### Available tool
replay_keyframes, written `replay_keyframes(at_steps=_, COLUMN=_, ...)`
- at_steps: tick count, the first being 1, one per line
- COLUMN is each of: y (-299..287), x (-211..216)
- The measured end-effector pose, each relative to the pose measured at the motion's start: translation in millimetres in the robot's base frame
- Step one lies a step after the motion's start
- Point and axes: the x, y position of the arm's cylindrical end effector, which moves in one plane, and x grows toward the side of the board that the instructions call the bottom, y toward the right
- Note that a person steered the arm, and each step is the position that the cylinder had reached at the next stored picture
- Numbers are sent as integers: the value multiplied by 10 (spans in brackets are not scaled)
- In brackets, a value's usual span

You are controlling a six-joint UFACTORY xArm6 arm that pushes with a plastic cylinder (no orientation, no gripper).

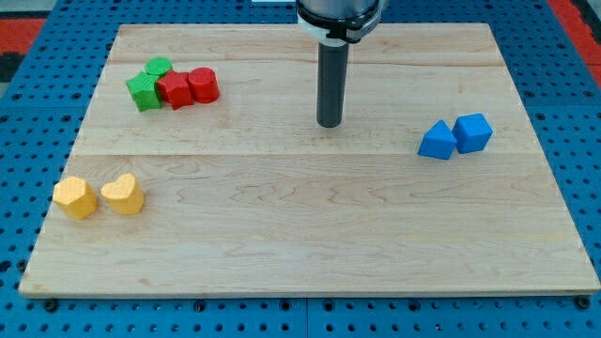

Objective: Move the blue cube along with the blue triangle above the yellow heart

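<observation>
My tip (330, 124) rested on the wooden surface (310, 235), touching no block; I carried no gripper, only the bare rod, so it held nothing. The blue triangle (437, 142) lay well to the view's right of my tip, a little lower, with the blue cube (472, 132) touching its right side. The yellow heart (123, 193) sat far to the view's left of my tip and lower, beside a yellow hexagon-like block (74, 197). Green blocks (149, 84) and red blocks (189, 87) clustered left of my tip.
</observation>
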Motion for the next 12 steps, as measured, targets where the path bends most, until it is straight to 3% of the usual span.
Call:
replay_keyframes(at_steps=4, y=62, x=-90)
replay_keyframes(at_steps=6, y=1140, x=-254)
replay_keyframes(at_steps=8, y=2373, x=-133)
replay_keyframes(at_steps=9, y=2494, x=68)
replay_keyframes(at_steps=11, y=2133, x=511)
replay_keyframes(at_steps=12, y=2421, x=225)
